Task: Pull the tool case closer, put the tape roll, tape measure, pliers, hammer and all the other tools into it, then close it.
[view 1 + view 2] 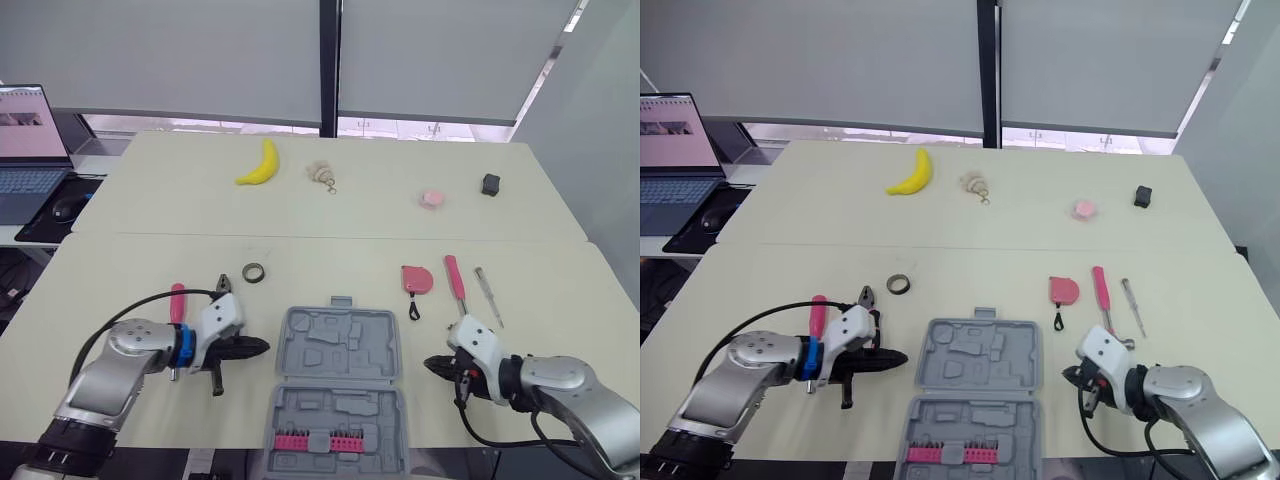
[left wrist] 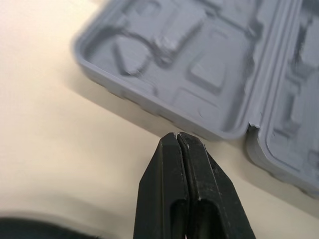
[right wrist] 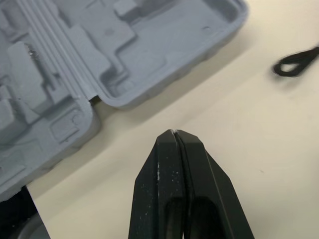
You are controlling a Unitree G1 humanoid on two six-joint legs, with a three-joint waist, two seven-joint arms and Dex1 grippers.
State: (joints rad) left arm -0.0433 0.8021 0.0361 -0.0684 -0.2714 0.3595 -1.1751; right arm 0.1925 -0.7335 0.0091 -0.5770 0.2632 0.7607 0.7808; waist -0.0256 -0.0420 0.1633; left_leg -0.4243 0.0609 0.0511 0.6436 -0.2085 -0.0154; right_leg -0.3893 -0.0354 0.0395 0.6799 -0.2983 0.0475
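Note:
The grey tool case lies open at the table's near edge, with a pink bit strip in its near half. My left gripper is shut and empty just left of the case. My right gripper is shut and empty just right of the case. The tape roll lies beyond the case to the left. The pliers and a red-handled tool lie under my left arm. The pink tape measure, a pink-handled tool and a small screwdriver lie at the right.
On the far table lie a banana, a small beige object, a pink object and a black object. A laptop and mouse sit at the far left.

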